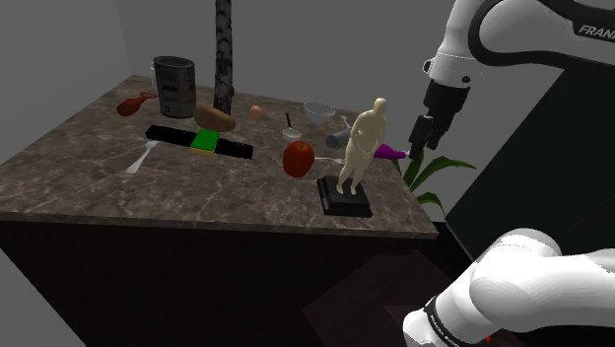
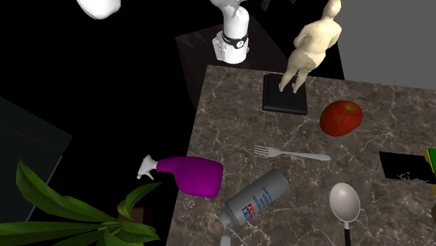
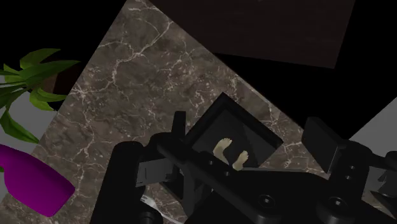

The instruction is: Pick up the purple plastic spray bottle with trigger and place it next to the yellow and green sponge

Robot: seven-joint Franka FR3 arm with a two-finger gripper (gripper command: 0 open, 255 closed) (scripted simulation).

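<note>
At the shoulder view's left, a grey can [image 1: 175,87] stands near the far edge of the dark marbled surface [image 1: 79,177]. Right of it, the green sponge [image 1: 205,141] lies on a long black tray [image 1: 237,150], and a red apple [image 1: 299,158] sits further right. Next comes a pale figurine [image 1: 363,143], upright on its black base [image 1: 345,200] near the front edge.

Just right of the figurine and behind it is the purple spray bottle [image 1: 389,153]. It lies on its side at the surface's edge, well apart from the sponge. In the second exterior view its white trigger head [image 2: 147,166] pokes out past that edge toward the green leaves of a plant [image 2: 63,220]. A grey spray can [image 2: 255,198] lies just beside the bottle.

Furthest right in the shoulder view, my end effector [image 1: 418,144] hangs in the air near the bottle without touching it. In the wrist view my fingers [image 3: 179,124] stand wide apart and grip nothing. The figurine's feet and base show beyond the gap between them, and the purple bottle is off to one side.
</note>
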